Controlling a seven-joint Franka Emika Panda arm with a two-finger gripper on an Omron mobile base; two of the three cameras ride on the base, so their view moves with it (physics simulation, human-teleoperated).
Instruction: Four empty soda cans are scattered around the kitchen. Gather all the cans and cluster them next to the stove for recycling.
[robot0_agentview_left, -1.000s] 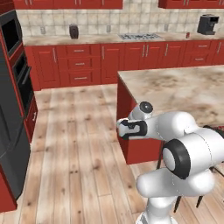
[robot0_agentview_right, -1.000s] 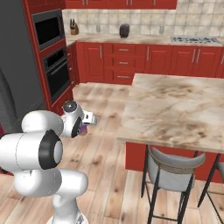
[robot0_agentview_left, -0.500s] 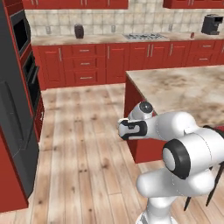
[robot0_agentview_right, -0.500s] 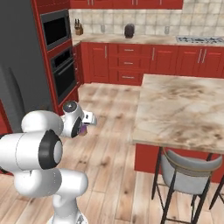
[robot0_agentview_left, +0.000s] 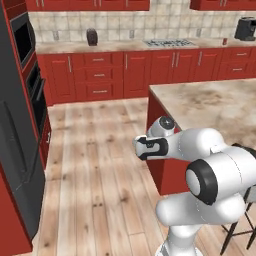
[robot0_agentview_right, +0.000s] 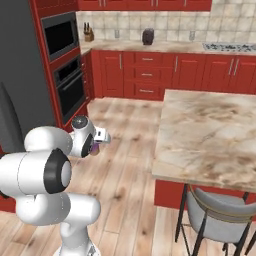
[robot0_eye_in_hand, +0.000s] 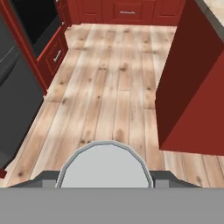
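— While the white arm is hovering over the wood floor (robot0_eye_in_hand: 109, 87), what is its end effector (robot0_agentview_right: 96, 145) gripping?
— It is clamping a purple silver-topped soda can (robot0_eye_in_hand: 105, 165), well apart from the silver-grey gas stove (robot0_agentview_left: 169, 43).

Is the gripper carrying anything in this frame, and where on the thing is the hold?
Yes: the gripper holds a purple soda can by its sides, silvery top toward the hand camera.

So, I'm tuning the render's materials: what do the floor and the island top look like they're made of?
The floor looks like pale wood planks with a matte finish: long board seams, knots and grain streaks show. The island top reads as beige marbled stone, perhaps laminate, going by its cloudy brown veining and smooth flat surface; no clear gloss shows.
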